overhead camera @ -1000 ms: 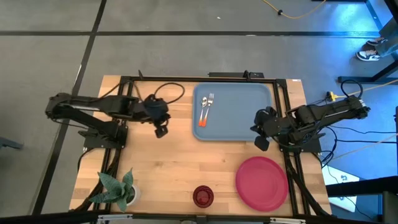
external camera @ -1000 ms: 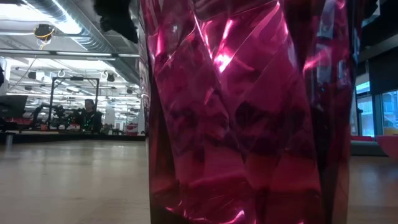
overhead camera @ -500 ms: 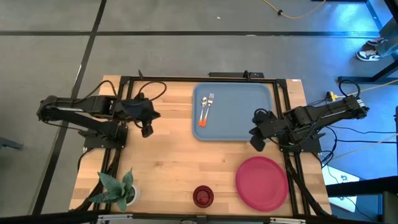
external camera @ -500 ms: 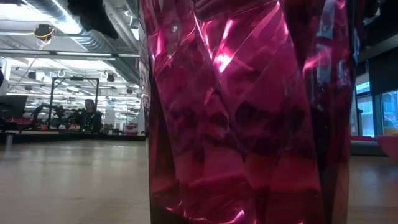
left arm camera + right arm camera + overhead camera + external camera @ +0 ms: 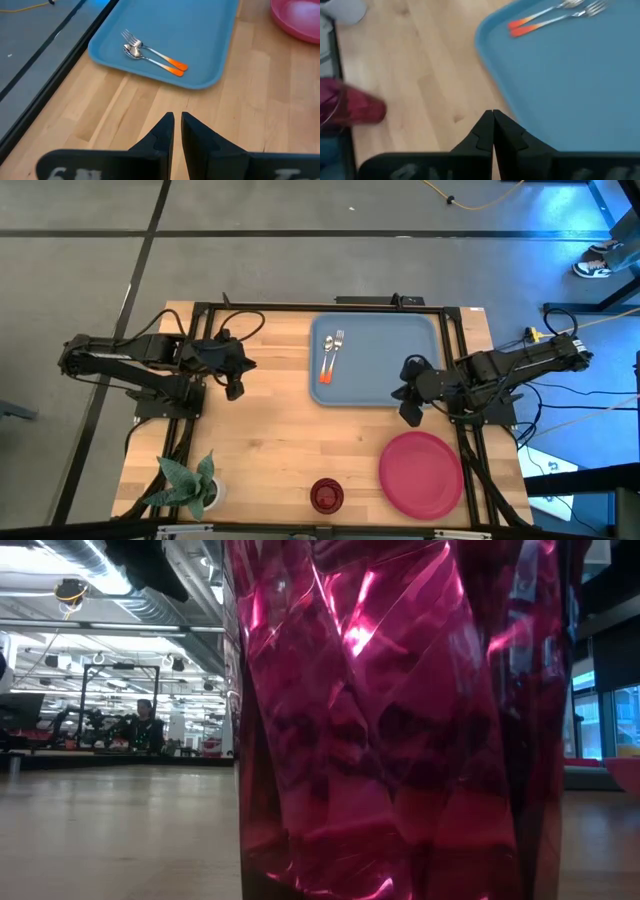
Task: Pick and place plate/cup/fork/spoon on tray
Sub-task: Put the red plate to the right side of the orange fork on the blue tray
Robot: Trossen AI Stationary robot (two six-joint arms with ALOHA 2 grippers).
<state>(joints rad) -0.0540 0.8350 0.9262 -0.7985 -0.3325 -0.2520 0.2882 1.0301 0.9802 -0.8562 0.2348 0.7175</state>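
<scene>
With the fork (image 5: 339,340) and spoon (image 5: 329,347) already laid together on the smooth blue-grey tray (image 5: 400,360), the round glossy plate (image 5: 420,473) and small cup (image 5: 325,494) are left near the tabletop's front edge, while the right gripper (image 5: 405,393), closed and empty, is held over the tray's near corner and the left gripper (image 5: 234,376), narrow and empty, waits beside it.

left claw (image 5: 233,387): pulled back from tray (image 5: 400,380) | right claw (image 5: 408,416): edged leftward
</scene>
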